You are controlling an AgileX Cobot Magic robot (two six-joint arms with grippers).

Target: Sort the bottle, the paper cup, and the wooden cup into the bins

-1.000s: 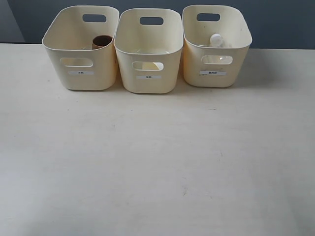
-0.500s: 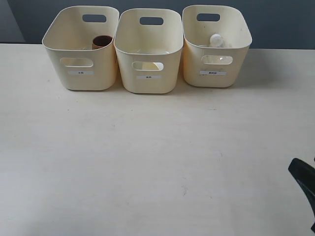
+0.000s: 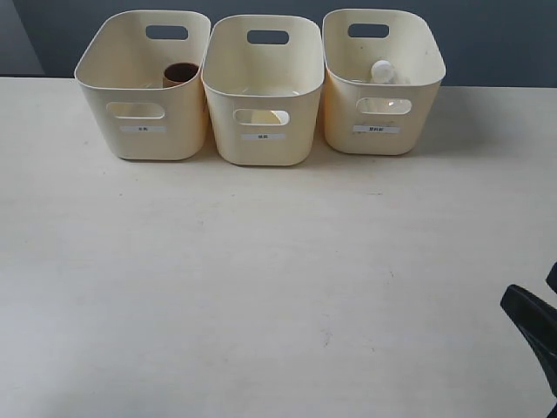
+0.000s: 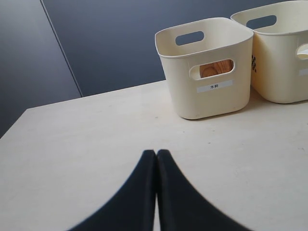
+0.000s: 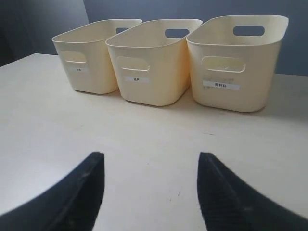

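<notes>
Three cream-yellow bins stand in a row at the table's far edge. Inside the left bin (image 3: 144, 96) is the wooden cup (image 3: 180, 73), whose grain shows through the handle cut-out (image 4: 216, 69). The middle bin (image 3: 263, 96) holds a pale shape behind its cut-out (image 3: 277, 117), likely the paper cup. The bottle's white cap (image 3: 381, 68) shows in the right bin (image 3: 383, 87). My left gripper (image 4: 156, 153) is shut with nothing in it, low over the table. Open and holding nothing, my right gripper (image 5: 150, 156) faces the bins from afar; one finger (image 3: 533, 324) enters at the exterior view's right edge.
The pale wooden table (image 3: 261, 287) spreads out in front of the bins. A dark blue-grey wall (image 3: 505, 35) rises behind them. The left arm is outside the exterior view.
The right gripper's finger has come into the exterior view at the lower right edge and crept a little further left. The bins and their contents have not moved.
</notes>
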